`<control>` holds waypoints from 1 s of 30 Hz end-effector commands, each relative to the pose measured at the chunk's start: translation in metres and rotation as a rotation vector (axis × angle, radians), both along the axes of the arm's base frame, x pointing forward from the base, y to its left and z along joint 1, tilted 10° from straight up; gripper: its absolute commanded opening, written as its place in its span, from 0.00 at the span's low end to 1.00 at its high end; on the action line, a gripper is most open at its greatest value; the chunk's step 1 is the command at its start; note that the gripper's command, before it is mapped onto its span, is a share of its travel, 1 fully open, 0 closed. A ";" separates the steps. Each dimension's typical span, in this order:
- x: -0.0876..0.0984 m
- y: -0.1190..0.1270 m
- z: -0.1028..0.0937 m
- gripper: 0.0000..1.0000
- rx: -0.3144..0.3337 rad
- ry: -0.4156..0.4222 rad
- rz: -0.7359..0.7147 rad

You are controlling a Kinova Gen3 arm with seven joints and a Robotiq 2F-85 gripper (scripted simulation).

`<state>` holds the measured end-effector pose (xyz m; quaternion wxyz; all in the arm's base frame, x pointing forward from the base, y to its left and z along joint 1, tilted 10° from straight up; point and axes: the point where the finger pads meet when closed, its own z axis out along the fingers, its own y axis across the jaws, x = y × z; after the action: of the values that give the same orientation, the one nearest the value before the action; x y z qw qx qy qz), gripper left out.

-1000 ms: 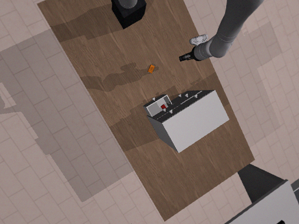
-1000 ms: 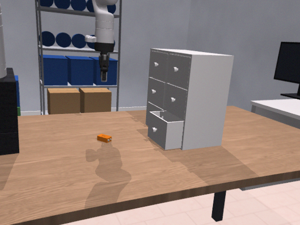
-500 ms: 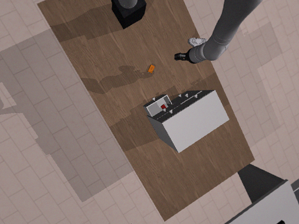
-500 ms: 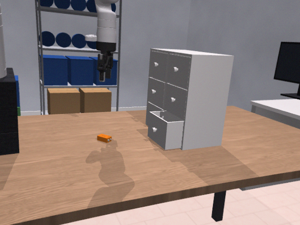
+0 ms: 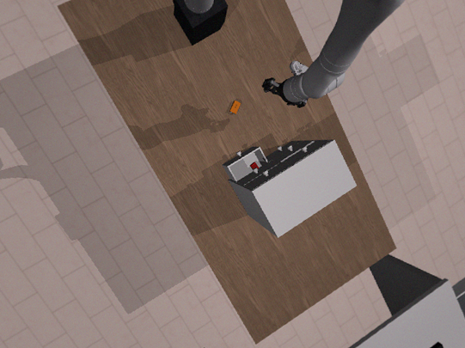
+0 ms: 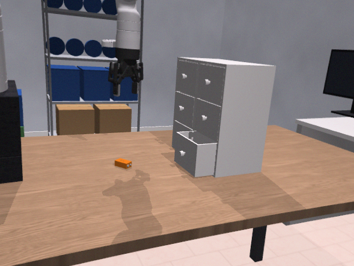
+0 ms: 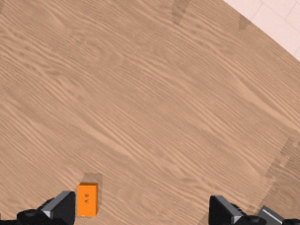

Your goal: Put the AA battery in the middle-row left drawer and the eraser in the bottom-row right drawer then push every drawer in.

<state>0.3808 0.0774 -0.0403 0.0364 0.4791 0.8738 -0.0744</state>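
Best next step, by the look of things: pick up the AA battery. To push the bottom right drawer (image 5: 235, 173) (image 6: 185, 161) shut later, first close up the fingers (image 5: 269, 84) (image 6: 116, 89), now wide apart with nothing in between. Then come down in front of the drawer, well off the round knob (image 5: 239, 154) (image 6: 182, 153), and go low without a bump. Press on the flat front, near the middle, slow and straight. No shove from the side, or maybe a stuck drawer or a turned chest (image 5: 305, 186) (image 6: 244, 116). Stop once flush, then back away gently.

Small red thing (image 5: 254, 166), likely the eraser, inside that open drawer; far below the fingers and off toward the chest, not near the tips. AA battery: in sight. Orange block (image 5: 235, 107) (image 6: 123, 163) (image 7: 87, 199) with two little studs: on the table (image 5: 194, 80) (image 6: 72, 189) (image 7: 148, 99), the AA battery itself, to go in the middle left drawer.
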 end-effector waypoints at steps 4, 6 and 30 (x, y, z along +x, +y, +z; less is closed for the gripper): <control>-0.004 -0.019 0.008 1.00 0.000 -0.033 -0.189; -0.004 -0.019 0.008 1.00 0.000 -0.033 -0.189; -0.032 -0.091 0.031 1.00 -0.003 -0.176 -1.034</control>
<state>0.3519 -0.0071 -0.0125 0.0679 0.8404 0.5359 -0.0448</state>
